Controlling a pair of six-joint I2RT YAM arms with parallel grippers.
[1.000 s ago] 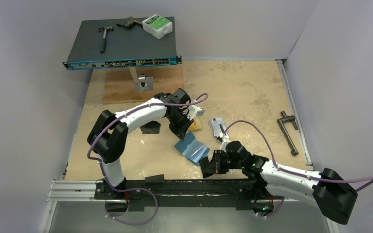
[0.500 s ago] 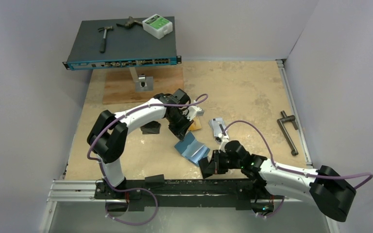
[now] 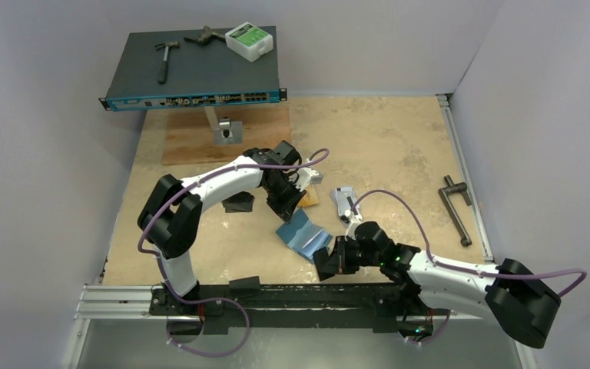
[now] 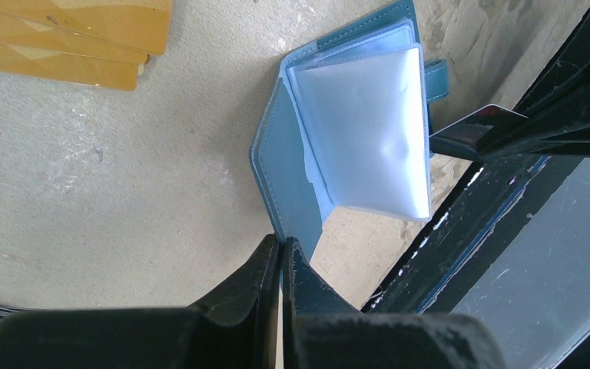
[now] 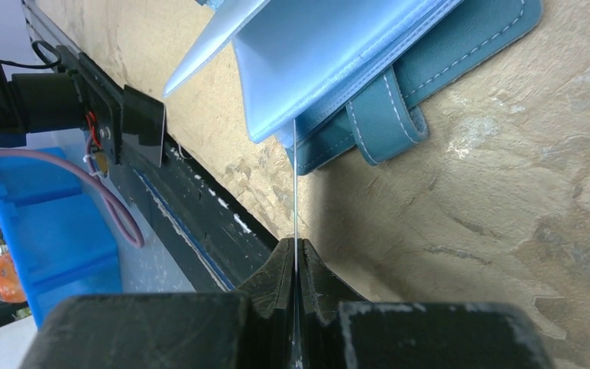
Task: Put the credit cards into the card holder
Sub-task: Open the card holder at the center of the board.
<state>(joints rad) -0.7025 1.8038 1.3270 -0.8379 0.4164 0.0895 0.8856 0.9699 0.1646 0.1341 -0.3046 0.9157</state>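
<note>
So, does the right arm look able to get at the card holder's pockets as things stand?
Probably yes: the right pincer holds a card edge-on at the pockets of the open card holder, nothing between; the left pincer pinches its cover.

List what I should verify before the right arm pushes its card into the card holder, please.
1. Right end effector grips the card: ok, shut on it, with the card seen edge-on.
2. Left end effector holds the card holder: ok, shut on the corner of the teal cover.
3. Holder open, clear pockets exposed: ok.
4. Card lined up with a pocket mouth: cannot tell. Its tip meets the edge of the pocket sheets, but the slot is not visible.
5. Orange cards out of the way: ok, they lie apart from the holder.
</note>
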